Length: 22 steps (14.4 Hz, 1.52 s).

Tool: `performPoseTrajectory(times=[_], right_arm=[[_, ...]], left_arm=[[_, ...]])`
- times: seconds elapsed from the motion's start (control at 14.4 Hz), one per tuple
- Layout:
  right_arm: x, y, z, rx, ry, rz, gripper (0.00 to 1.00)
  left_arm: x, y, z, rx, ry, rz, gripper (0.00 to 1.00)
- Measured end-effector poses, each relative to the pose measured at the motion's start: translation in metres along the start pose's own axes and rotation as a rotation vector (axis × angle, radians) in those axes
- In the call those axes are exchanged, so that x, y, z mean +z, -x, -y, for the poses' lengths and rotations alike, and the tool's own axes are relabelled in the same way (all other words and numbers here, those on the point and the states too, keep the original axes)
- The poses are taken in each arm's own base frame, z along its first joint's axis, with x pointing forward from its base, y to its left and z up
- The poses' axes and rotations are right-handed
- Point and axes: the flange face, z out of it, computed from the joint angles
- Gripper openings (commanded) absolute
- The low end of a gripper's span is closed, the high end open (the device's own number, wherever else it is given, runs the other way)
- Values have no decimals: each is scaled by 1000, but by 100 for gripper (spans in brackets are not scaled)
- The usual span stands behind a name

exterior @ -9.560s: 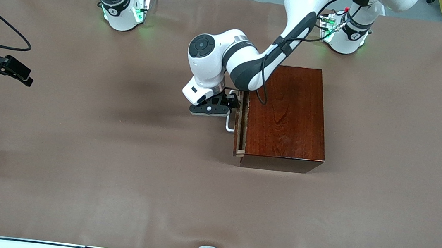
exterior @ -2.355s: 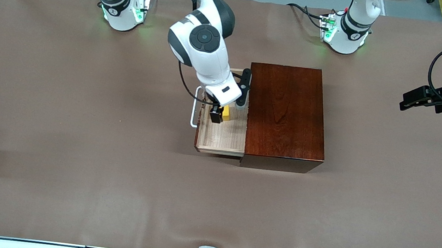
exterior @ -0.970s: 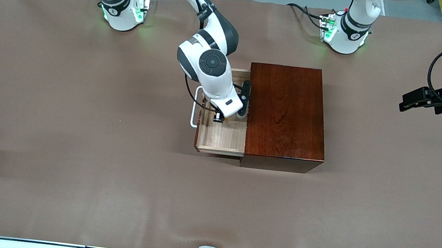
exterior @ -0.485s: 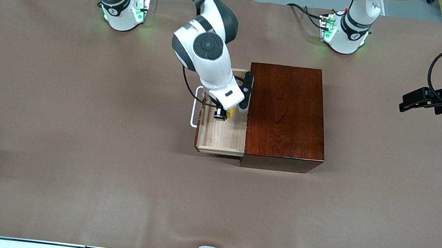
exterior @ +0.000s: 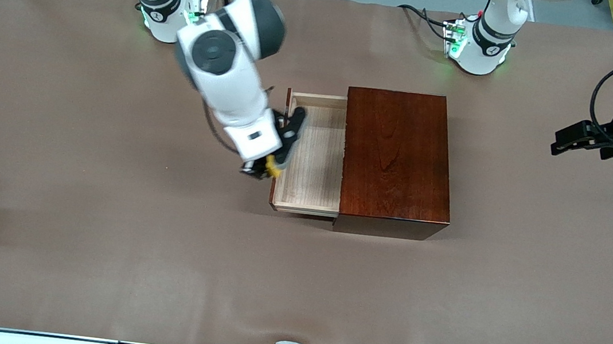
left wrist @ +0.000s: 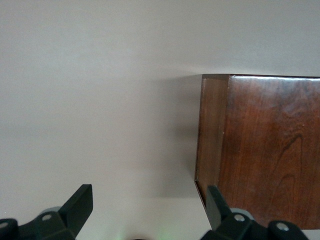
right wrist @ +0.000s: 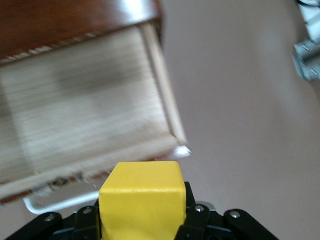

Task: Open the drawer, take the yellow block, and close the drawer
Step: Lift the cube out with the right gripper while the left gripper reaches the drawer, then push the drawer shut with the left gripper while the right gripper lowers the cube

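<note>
The drawer [exterior: 316, 161] stands pulled out of the mahogany box [exterior: 397, 159] toward the right arm's end of the table, and its pale-wood tray holds nothing. My right gripper [exterior: 264, 169] is shut on the yellow block [exterior: 272, 166] and holds it in the air over the drawer's front. In the right wrist view the yellow block [right wrist: 142, 197] fills the space between the fingers, with the drawer [right wrist: 85, 120] and its white handle [right wrist: 55, 202] below. My left gripper [exterior: 570, 140] waits open and empty, raised over the left arm's end of the table.
The brown table cover [exterior: 159, 247] lies bare around the box. The left wrist view shows the box's corner [left wrist: 270, 150] and two dark fingers [left wrist: 75, 207] over the cover.
My right gripper has lifted the yellow block out of the drawer and carried it toward the right arm's end, over the drawer front. The left arm has risen.
</note>
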Motion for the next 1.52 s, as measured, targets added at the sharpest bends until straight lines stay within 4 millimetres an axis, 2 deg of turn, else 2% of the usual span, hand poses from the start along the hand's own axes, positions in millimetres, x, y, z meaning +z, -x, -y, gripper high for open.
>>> performPoseTrajectory(times=[0.14,0.28,0.35,0.42,0.62,0.9,1.11,1.25,1.52], right_arm=[[-7,27,-30,80,10,4,0],[-11,66,-68,168,17,16,0],[-13,93,-88,217,17,28,0],[-15,138,-118,295,12,47,0],[-10,203,-151,450,-6,82,0],[4,273,-175,660,-26,120,0],[13,312,-184,848,-34,145,0],[26,331,-184,971,-43,174,0],[48,355,-185,1160,0,260,0]], left_arm=[[1,4,-32,58,-2,2,100],[4,13,-78,141,-4,7,100],[7,21,-107,194,-5,12,100],[14,37,-158,287,-9,23,100],[35,67,-247,468,-65,-1,100],[62,107,-352,686,-29,-40,100],[91,124,-421,936,40,-82,100],[121,122,-458,1101,97,-138,100],[182,117,-512,1325,183,-212,100]])
